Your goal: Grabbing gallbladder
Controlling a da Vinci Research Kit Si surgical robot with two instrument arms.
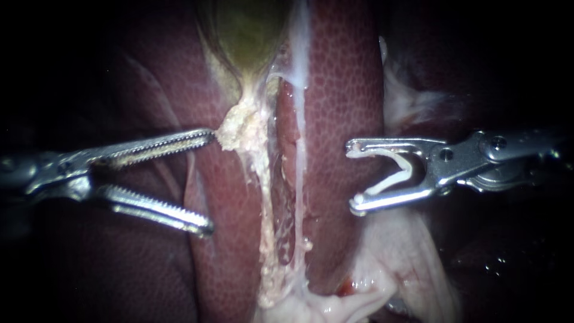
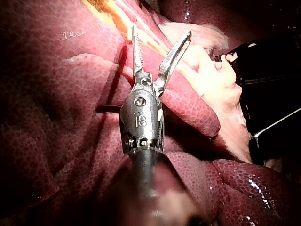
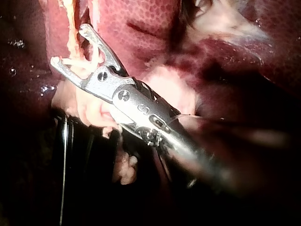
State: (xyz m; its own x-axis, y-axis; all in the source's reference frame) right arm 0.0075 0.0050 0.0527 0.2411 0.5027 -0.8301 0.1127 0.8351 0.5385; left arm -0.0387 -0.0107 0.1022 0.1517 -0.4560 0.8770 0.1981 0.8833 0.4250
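While the gallbladder (image 1: pixel 248 36) sits ungrasped at the upper end of the pale strand (image 1: pixel 254 149), green-yellow and bedded in the liver (image 1: pixel 344 78), the two instruments face that strand from opposite sides. My left instrument (image 1: pixel 208 182) comes in level with the strand's lumpy head, its toothed jaws spread wide with nothing between them. The upper jaw's tip is right at the edge of that lump, but whether it actually touches I cannot say. The lower jaw hangs apart from the strand, over dark red liver. From the left wrist camera, the left instrument (image 2: pixel 161 32) shows the same open V, with the strand (image 2: pixel 117 16) running yellowish just ahead of the tips. Across the strand, my right instrument (image 1: pixel 354 176) stands clear of it, a band of liver between them. Its jaws are parted too, yet they carry a white clip (image 1: pixel 394 173), one leg lying along each jaw. The right wrist view backs that up, showing the right instrument (image 3: pixel 69 44) with the clip (image 3: pixel 82 63) seated in its mouth and the strand (image 3: pixel 70 19) just beyond its tips. Glistening pale tissue (image 1: pixel 406 251) spreads by the strand's lower end, on the right instrument's side.
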